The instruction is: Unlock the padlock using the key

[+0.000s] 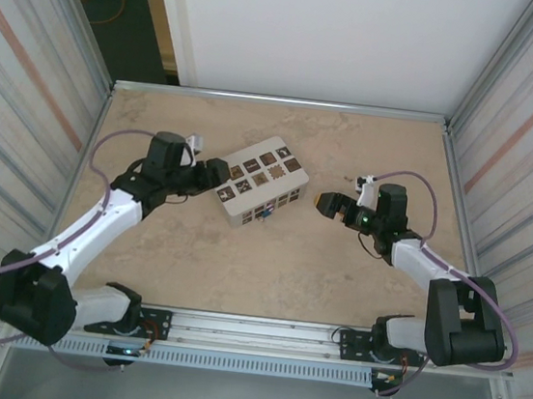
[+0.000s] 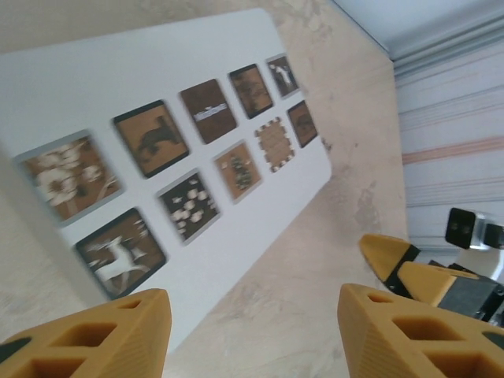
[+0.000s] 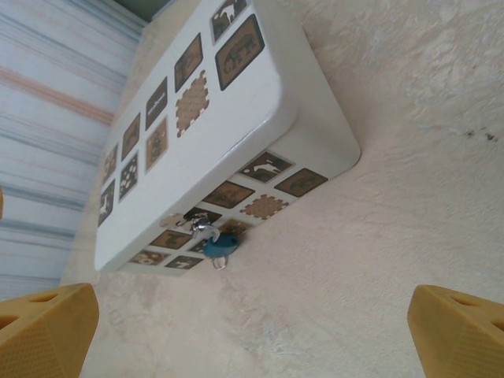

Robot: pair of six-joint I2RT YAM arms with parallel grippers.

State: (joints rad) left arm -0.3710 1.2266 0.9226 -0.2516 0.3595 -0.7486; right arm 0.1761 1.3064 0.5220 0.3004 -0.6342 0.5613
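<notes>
Right hand [image 3: 252, 327] splayed, empty; padlock [image 3: 220, 244] hangs dead ahead on side of white box [image 3: 236, 102] (approach low, square-on). Left hand [image 2: 256, 331] open beside box.

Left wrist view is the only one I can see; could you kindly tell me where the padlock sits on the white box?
Observer: The padlock hangs on the tiled side wall of the white box, the wall turned toward the right arm, not on the top you see.
Operator: Thank you. Is the right pincer close to it?
Observer: The right pincer is open and faces that wall, with bare table in between.
Operator: And can you spot the key?
Observer: I cannot make out a key. The right wrist view shows the silvery shackle meeting the box wall above the blue body.
</notes>
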